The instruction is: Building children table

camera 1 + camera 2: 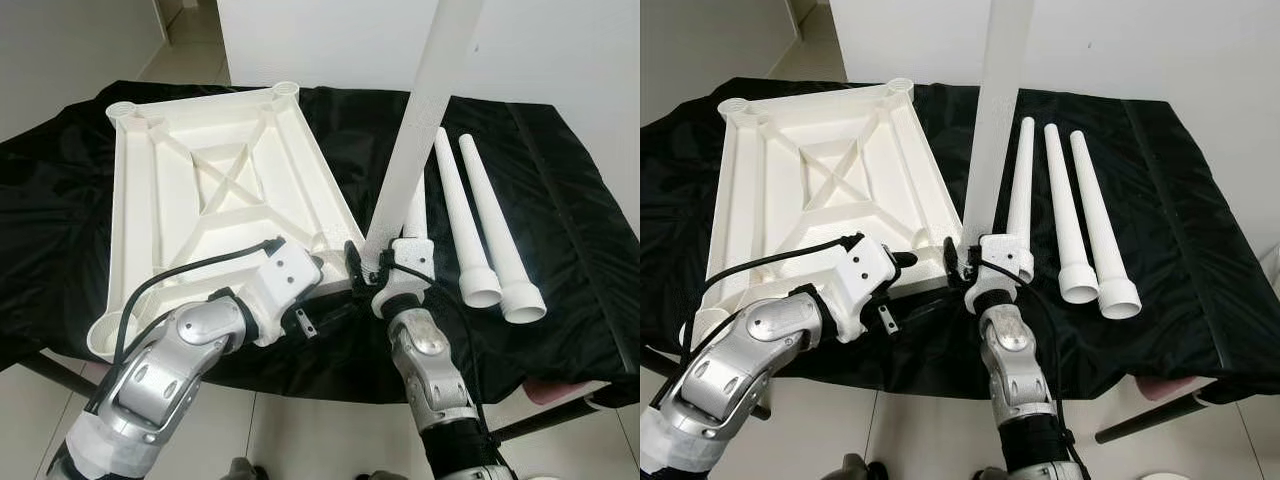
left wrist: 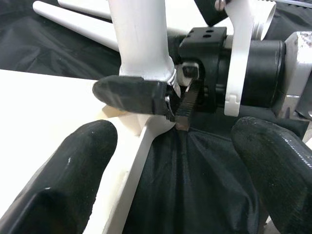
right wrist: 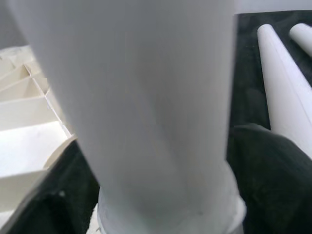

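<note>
Setting: home interior. Evidence: plain white walls, pale tiled floor, doorway at rear, work table draped in black cloth.

- The upright white plastic table leg runs out past the top edge of both eye views, so its upper end is cut off.
- Its foot, at the near corner of the upside-down white ribbed plastic tabletop, is covered by the right gripper; whether it sits in the socket cannot be told.
- In the right wrist view the leg is a close blur, standing between the black fingers.
- The counter under the black cloth is hidden, apart from dark legs low down.
</note>
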You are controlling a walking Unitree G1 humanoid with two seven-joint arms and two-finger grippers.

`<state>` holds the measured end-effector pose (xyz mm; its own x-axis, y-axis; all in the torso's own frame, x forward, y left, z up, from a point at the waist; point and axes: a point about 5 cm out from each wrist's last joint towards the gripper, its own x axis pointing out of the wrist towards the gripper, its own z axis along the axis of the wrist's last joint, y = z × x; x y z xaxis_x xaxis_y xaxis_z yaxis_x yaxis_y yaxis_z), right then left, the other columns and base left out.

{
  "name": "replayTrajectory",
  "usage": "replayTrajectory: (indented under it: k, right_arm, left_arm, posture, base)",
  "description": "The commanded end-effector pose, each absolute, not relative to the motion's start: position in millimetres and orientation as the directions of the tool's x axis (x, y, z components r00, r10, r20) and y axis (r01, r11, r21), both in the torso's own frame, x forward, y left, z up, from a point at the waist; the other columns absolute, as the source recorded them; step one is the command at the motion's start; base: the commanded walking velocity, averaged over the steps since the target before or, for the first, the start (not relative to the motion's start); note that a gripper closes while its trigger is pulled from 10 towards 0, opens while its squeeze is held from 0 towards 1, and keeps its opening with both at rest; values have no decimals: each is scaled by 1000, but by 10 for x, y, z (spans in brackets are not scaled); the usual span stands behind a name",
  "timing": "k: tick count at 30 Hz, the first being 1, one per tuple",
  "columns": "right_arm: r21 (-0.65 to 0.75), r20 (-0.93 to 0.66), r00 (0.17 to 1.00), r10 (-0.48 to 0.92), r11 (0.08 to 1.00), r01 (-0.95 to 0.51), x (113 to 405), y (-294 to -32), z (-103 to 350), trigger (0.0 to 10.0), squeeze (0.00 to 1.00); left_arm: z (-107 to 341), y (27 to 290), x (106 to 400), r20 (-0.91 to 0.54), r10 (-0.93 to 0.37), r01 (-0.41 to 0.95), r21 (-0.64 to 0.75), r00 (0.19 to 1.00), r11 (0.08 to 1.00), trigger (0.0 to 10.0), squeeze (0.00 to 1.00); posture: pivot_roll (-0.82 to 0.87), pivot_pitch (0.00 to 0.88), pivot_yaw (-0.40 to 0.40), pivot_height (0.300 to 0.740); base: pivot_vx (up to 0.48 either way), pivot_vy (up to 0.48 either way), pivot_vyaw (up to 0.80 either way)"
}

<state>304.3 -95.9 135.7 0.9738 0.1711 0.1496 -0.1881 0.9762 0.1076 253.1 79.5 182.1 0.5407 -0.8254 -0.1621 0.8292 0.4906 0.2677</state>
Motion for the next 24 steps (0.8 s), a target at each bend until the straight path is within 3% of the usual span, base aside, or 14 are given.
replayTrajectory:
  k: [1,2,10,24]
  right_arm:
    - [118,133,976,173,975,-189,3003,-980,1306,10000,831]
    - [115,147,971,186,972,-204,2997,-1008,1332,10000,0]
    - [88,165,959,231,965,-247,2988,-1097,1369,10000,0]
    - [-57,205,836,509,859,-509,3091,-1223,1573,10000,0]
  left_arm:
    - [1809,807,2534,-170,-839,844,263,517,467,10000,0]
    - [1810,810,2541,-171,-838,843,265,518,468,10000,0]
    - [1822,819,2560,-171,-836,840,273,521,468,10000,0]
    - [1804,798,2527,-183,-849,857,263,496,443,10000,0]
  posture:
    - [-111,117,47,740]
    - [-112,116,47,740]
    - [-110,120,51,740]
    - [-115,122,66,740]
  base:
    - [0,0,0]
    - [0,0,0]
    - [0,0,0]
    - [0,0,0]
